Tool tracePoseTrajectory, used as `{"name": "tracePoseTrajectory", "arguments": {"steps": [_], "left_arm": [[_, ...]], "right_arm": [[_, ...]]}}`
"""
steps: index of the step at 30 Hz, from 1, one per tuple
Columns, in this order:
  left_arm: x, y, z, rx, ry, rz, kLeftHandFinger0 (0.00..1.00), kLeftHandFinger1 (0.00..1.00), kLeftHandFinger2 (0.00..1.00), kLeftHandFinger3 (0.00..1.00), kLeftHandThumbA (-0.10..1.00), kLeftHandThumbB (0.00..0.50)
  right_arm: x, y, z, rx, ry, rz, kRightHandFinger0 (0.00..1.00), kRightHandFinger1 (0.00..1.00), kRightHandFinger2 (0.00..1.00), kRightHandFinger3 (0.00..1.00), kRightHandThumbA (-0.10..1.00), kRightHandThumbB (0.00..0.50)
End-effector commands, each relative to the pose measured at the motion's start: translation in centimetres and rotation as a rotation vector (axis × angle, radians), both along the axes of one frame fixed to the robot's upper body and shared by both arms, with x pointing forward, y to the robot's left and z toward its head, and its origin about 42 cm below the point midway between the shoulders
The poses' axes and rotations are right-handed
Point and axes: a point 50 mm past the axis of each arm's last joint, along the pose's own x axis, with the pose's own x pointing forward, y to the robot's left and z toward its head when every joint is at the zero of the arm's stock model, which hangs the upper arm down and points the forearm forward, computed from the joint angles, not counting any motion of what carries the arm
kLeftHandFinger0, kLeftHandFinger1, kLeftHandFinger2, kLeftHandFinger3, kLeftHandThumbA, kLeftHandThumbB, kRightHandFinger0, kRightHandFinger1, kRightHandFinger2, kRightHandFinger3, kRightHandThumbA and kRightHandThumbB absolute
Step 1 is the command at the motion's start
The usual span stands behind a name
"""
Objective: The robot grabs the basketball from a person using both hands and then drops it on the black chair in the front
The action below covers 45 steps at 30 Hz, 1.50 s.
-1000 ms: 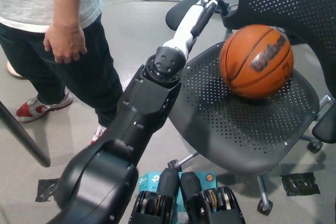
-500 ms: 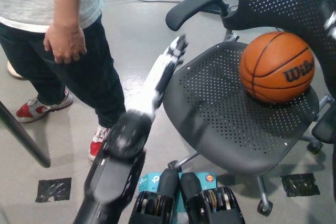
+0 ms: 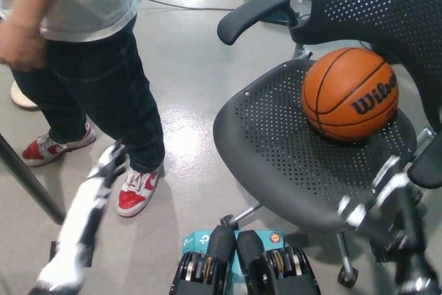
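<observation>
Basketball first — the orange pebbled ball (image 3: 351,94) with black seams and lettering sits on the seat of the black perforated office chair (image 3: 290,164), tucked toward the rear where the seat meets the mesh backrest.

Far left, a person in a grey shirt, dark trousers and red-and-white sneakers (image 3: 138,189) stands close by, one hand (image 3: 21,45) blurred at the edge. Below them the white left robot hand (image 3: 109,164) is streaked with motion blur, low and near that sneaker; I cannot tell whether its fingers are spread or curled, though it carries nothing. At the lower right the black right robot hand (image 3: 376,202) hangs just off the seat's front edge, equally smeared and holding nothing I can see.

My worry is that right arm — if it clips the seat, the chair could swivel or roll and tip the ball out. The left could also brush the person's leg.
</observation>
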Motion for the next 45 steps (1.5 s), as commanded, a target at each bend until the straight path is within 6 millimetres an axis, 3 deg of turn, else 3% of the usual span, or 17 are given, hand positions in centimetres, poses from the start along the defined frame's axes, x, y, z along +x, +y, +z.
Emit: {"name": "tracePoseTrajectory", "arguments": {"steps": [1,6,8,10,15,17,23,25,32,36,39,42,45], "left_arm": [[-2.6,1.0,1.2,-0.013,-0.135,-0.053,1.00,1.00,1.00,1.00,1.00,0.282],[-5.0,1.3,-2.7,0.013,-0.033,-0.028,1.00,1.00,1.00,1.00,1.00,0.318],[-5.4,1.2,-3.9,0.017,-0.022,-0.030,1.00,1.00,1.00,1.00,1.00,0.297],[-6.0,1.0,-5.7,0.015,0.036,-0.027,1.00,1.00,1.00,1.00,1.00,0.311],[-6.0,0.7,-8.3,0.010,0.116,-0.025,1.00,1.00,1.00,1.00,1.00,0.301],[-6.1,0.8,-8.8,0.010,0.138,-0.025,1.00,1.00,1.00,1.00,1.00,0.301],[-5.5,0.9,-9.5,-0.008,0.158,-0.028,1.00,1.00,1.00,1.00,1.00,0.288],[-5.3,0.9,-9.6,-0.007,0.160,-0.023,1.00,1.00,1.00,1.00,1.00,0.316],[-5.7,1.2,-9.4,-0.028,0.152,0.023,1.00,1.00,1.00,1.00,1.00,0.309],[-5.4,1.2,-9.2,-0.032,0.163,0.010,1.00,1.00,1.00,1.00,1.00,0.312],[-4.9,0.8,-9.1,-0.032,0.144,-0.018,1.00,1.00,1.00,1.00,1.00,0.285],[-4.7,0.7,-9.0,-0.032,0.141,-0.033,1.00,1.00,1.00,1.00,1.00,0.274],[-4.4,0.6,-8.8,-0.027,0.140,-0.031,1.00,1.00,1.00,1.00,1.00,0.297]], "right_arm": [[-1.7,1.2,-0.2,-0.076,-0.130,0.085,1.00,1.00,1.00,1.00,1.00,0.297],[-3.8,0.7,-3.7,-0.091,-0.058,0.092,1.00,1.00,1.00,1.00,1.00,0.271],[-4.2,0.6,-4.7,-0.075,-0.025,0.101,1.00,1.00,1.00,1.00,1.00,0.287],[-4.6,0.5,-6.3,-0.076,0.007,0.117,1.00,1.00,1.00,1.00,1.00,0.294],[-4.9,-0.3,-8.5,-0.088,0.059,0.113,1.00,1.00,1.00,1.00,1.00,0.295],[-5.0,-0.6,-8.8,-0.087,0.073,0.116,1.00,1.00,1.00,1.00,1.00,0.275],[-4.5,-1.0,-9.0,-0.074,0.080,0.104,1.00,1.00,1.00,1.00,1.00,0.305],[-3.9,-1.2,-8.8,-0.074,0.074,0.106,1.00,1.00,1.00,1.00,1.00,0.302],[-1.7,-1.0,-7.9,-0.090,0.058,0.140,1.00,1.00,1.00,1.00,1.00,0.282],[-1.8,-1.0,-7.9,-0.081,0.056,0.126,1.00,1.00,1.00,1.00,1.00,0.277],[-2.2,-1.4,-7.8,-0.103,0.032,0.106,1.00,1.00,1.00,1.00,1.00,0.260],[-2.2,-1.4,-7.8,-0.090,0.038,0.103,1.00,1.00,1.00,1.00,1.00,0.280],[-2.0,-1.6,-7.7,-0.087,0.046,0.108,1.00,1.00,1.00,1.00,1.00,0.288]]}}
